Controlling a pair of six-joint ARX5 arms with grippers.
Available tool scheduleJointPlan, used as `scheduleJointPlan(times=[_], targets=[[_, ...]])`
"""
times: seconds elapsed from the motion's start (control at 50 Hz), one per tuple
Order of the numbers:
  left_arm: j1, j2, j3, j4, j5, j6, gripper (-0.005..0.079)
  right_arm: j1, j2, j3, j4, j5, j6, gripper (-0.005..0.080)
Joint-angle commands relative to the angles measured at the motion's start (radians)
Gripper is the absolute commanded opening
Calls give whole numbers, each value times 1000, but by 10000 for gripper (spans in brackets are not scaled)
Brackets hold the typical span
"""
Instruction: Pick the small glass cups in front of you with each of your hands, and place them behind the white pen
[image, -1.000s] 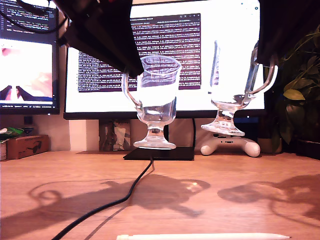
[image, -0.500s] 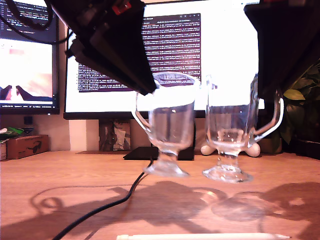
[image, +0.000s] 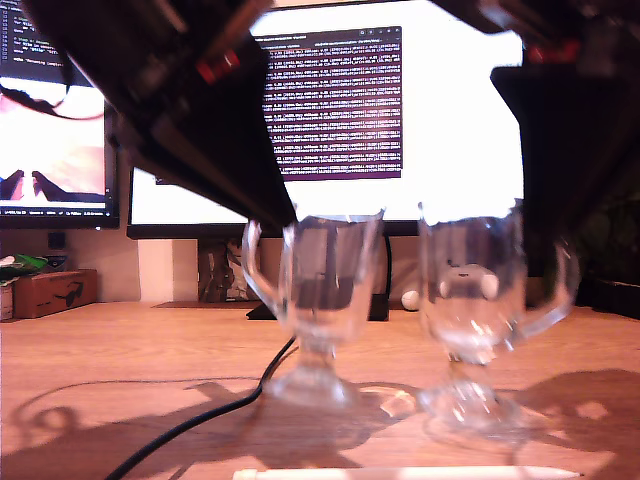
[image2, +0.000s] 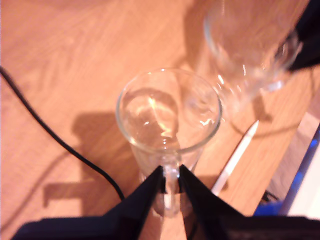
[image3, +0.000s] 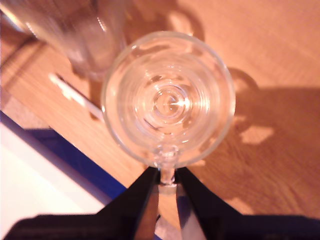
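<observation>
**Operator:** What has changed in the last second?

**Robot:** Both cups have come down and towards the near edge. A second ago you saw them high up, in front of the monitor (image: 450, 120). Now the first cup (image: 325, 270), on the exterior view's left, and the second cup (image: 470, 290), on its right, stand low and side by side over the table (image: 100, 350). Their feet seem to be touching the wood or just above it; I cannot tell which.

**Operator:** Where is the pen?

**Robot:** The pen (image: 400, 472) lies across the near edge, just in front of both feet. So you have the cups on its far side, as the task asks.

**Operator:** And your grip?

**Robot:** My first gripper (image2: 170, 172) is pinched on the first cup's handle, and my second gripper (image3: 167, 172) is pinched on the second cup's handle. The cable (image: 200, 425) runs close by the first cup's foot, so watch that. I judge that only the release is left.
</observation>
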Motion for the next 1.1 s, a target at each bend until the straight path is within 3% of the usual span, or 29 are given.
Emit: scheduleJointPlan(times=[0.0, 1.08], targets=[[-8, -23, -20, 35, -2, 4, -24, 10, -14, 3, 26, -1, 4, -12], [-16, -28, -124, 230, -9, -11, -24, 10, 24, -2, 36, -1, 53, -12]])
